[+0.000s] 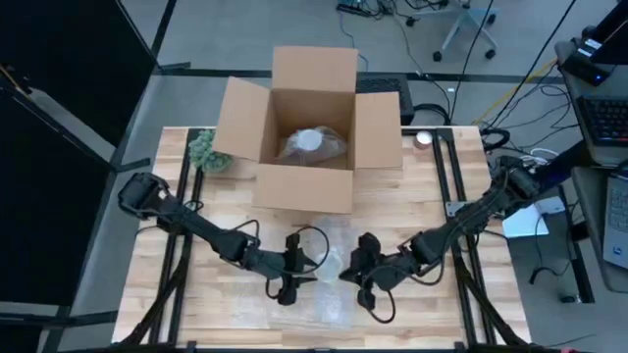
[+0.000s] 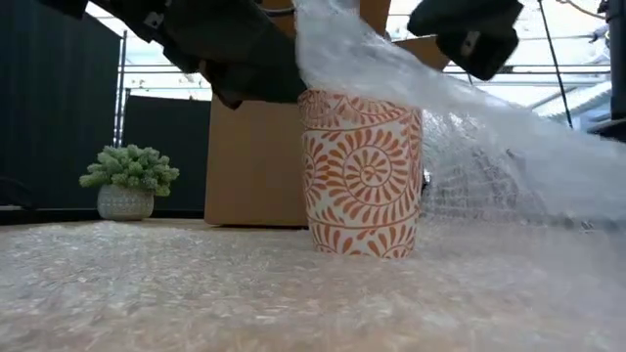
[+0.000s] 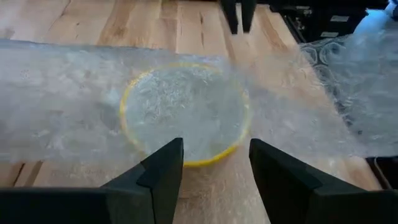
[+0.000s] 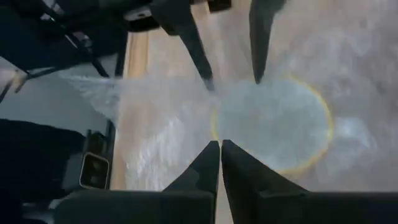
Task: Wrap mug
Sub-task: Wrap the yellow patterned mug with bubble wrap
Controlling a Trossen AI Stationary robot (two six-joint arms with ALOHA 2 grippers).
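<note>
An orange-patterned mug (image 2: 364, 176) stands upright on its base at the table's near middle, on a sheet of clear bubble wrap (image 2: 489, 137). Part of the wrap is drawn up over the mug's mouth and slopes down toward the table's right. Through it the yellow rim (image 3: 186, 112) shows. My left gripper (image 3: 214, 155) is open just left of the mug, its fingers level with the rim. My right gripper (image 4: 221, 146) is shut just right of the mug (image 1: 329, 267), above the rim. My right gripper has its shut fingertips (image 4: 211, 152) right at the wrap over the mug's rim, coming slanting down from the table's right. I cannot tell whether they pinch the wrap or only hover over it. I also cannot tell whether my left gripper's open fingers (image 3: 168, 155) touch the wrap.
An open cardboard box (image 1: 309, 186) stands at the table's far middle with a wrapped object (image 1: 312, 144) inside. A small potted plant (image 1: 206, 152) sits left of the box. A small white round object (image 1: 423, 138) lies at the far right.
</note>
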